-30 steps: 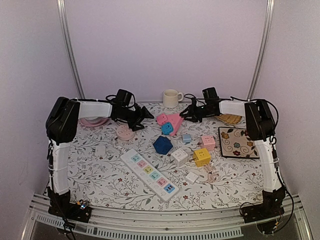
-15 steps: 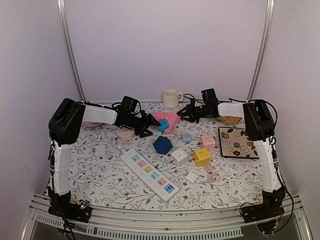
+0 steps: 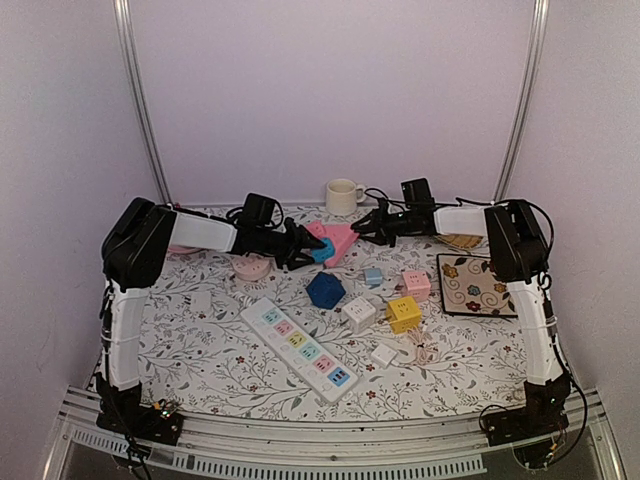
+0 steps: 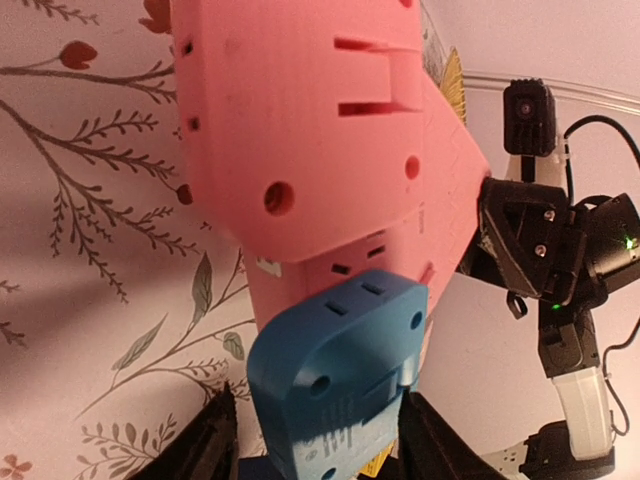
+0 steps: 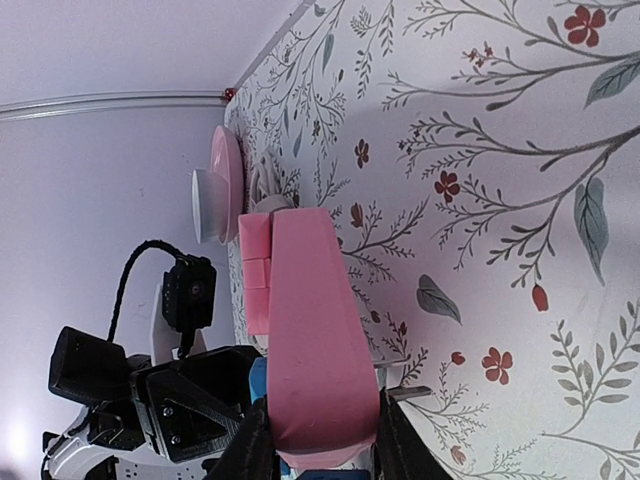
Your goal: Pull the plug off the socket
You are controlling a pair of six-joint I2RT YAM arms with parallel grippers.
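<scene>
One plug: the blue plug (image 4: 340, 390), a rounded-corner block of smooth hard plastic with small slots and a round hole on its face, is seated in an edge of the pink socket (image 4: 310, 140).
Whereabouts: the pair lies at the far middle of the table (image 3: 200, 340), between the two arms.
Socket body: a flat pink wedge of matte plastic with a finely ribbed skin, cut with slots and round holes. It looks rigid.
Left gripper: the left gripper (image 4: 315, 450) straddles the plug with its jaws apart, one jaw at the plug's side and a sliver of gap at the other. It is not clamped yet.
Right gripper: the right gripper (image 5: 315, 440) is clamped on the socket's narrow end, the pink body pinched between its jaws.
Step in hand: closing on the plug, by my reading.
Doing it well: seat both jaws squarely on the flat sides and low on the block, since the rounded corners could slip. Then draw straight along the pins while the right arm braces, without twisting.
Surface: floral cloth, likely low in grip.
Nearby: a white power strip (image 3: 300, 348) nearer the arms and a mug (image 3: 344, 195) behind.
</scene>
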